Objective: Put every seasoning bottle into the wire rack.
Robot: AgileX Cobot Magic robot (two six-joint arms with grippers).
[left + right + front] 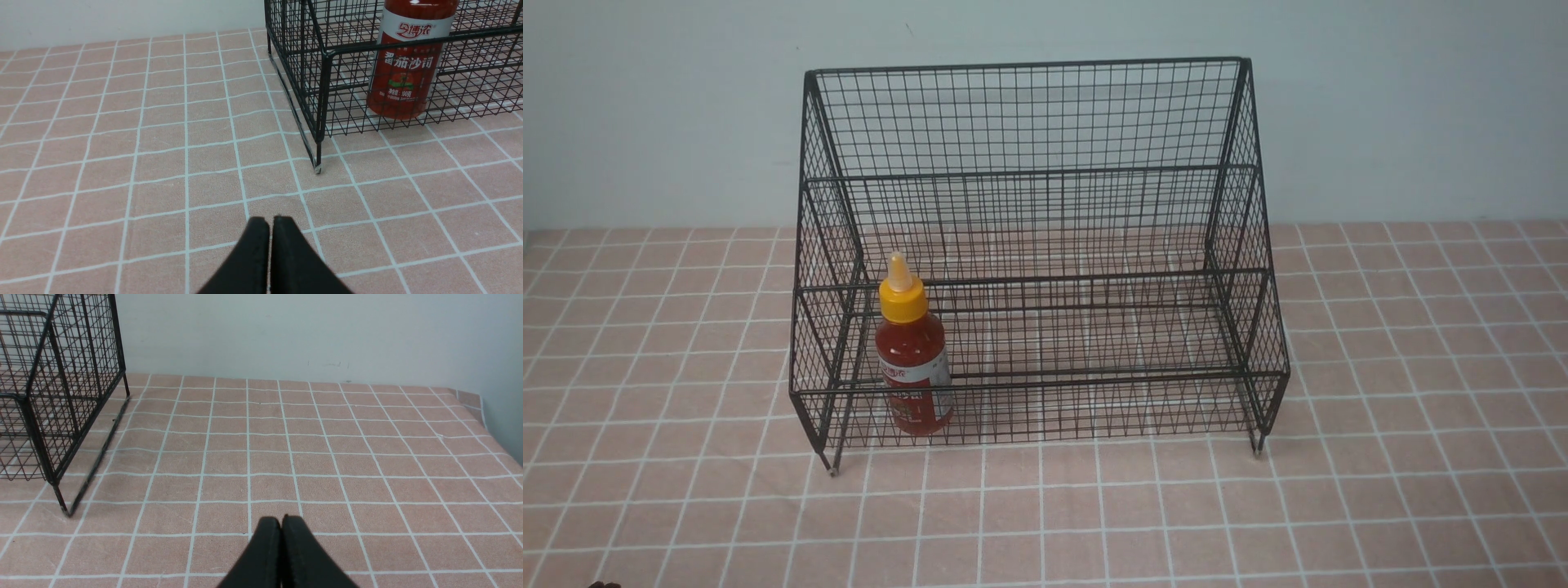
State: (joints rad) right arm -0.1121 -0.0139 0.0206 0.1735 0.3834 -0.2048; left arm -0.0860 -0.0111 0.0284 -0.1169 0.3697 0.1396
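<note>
A seasoning bottle (pixel 912 359) of red sauce with a yellow cone cap stands upright on the lowest tier of the black wire rack (pixel 1037 245), near its left end. In the left wrist view the bottle (pixel 406 69) shows behind the rack's front mesh (pixel 327 81). My left gripper (pixel 271 220) is shut and empty, low over the cloth, short of the rack's front-left foot. My right gripper (pixel 281 519) is shut and empty too, over bare cloth to the right of the rack (pixel 53 400). Neither gripper shows in the front view.
A pink cloth with a white grid (pixel 1258 506) covers the table. A pale wall (pixel 1405 106) rises right behind the rack. The cloth's far right corner (pixel 470 400) meets the wall in the right wrist view.
</note>
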